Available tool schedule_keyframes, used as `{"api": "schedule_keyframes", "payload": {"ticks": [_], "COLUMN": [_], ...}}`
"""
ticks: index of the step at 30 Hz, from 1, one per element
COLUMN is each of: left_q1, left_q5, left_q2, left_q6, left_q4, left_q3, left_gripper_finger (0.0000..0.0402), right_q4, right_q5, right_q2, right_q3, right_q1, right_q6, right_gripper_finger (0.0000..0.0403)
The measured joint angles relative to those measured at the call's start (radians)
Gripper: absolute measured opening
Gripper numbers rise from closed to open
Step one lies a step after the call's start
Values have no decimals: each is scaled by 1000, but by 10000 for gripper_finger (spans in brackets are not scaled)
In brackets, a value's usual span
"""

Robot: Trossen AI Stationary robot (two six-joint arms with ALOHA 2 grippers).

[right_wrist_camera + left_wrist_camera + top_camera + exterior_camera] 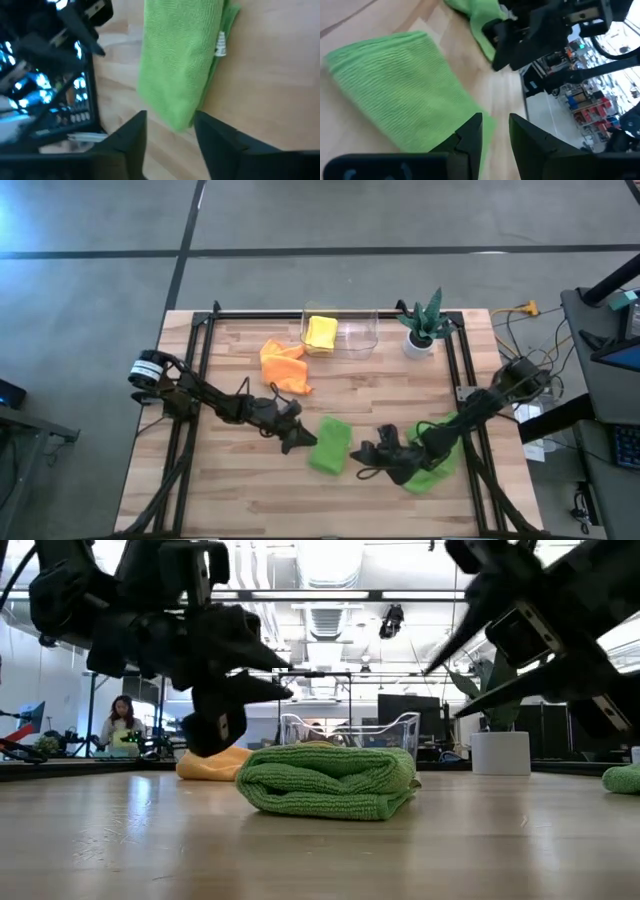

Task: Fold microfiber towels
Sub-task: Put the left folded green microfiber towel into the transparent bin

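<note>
High view: folded lime green microfiber towel [330, 445] flanked by left hand [297, 439], nearly together, empty, and right hand [368, 455], apart. Fold best pressed flat, edges aligned.

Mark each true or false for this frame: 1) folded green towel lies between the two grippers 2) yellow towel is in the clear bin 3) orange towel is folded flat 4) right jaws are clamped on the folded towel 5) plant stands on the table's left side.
1) True: the folded green towel lies on the table between the left gripper and the right gripper.
2) True: the yellow towel sits inside the clear bin.
3) False: the orange towel lies crumpled.
4) False: the right jaws stand apart, nothing between them.
5) False: the potted plant stands at the far right corner.
</note>
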Motion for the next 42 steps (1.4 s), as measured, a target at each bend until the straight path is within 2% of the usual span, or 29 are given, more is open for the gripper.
{"api": "schedule_keyframes", "payload": {"ticks": [7,12,18,27,34,42], "left_q1": [-1,0,0,0,2,32], "left_q5": [5,13,36,45,45,61], "left_q2": [0,-1,-1,11,12,36], "left_q6": [0,0,8,6,-78,-133], "left_q4": [-2,-8,-15,-67,-209,-211], "left_q3": [23,22,20,16,16,17], "left_gripper_finger": [81,81,81,81,81,81], "right_q4": [-23,19,109,116,112,92], "right_q5": [-9,-102,-139,-178,-188,-199], "right_q2": [29,87,156,181,182,184], "right_q3": [1,2,3,5,6,6], "right_q1": [-43,-86,-105,-141,-169,-199], "right_q6": [106,152,181,192,196,178], "right_gripper_finger": [217,233,239,240,240,240]}}
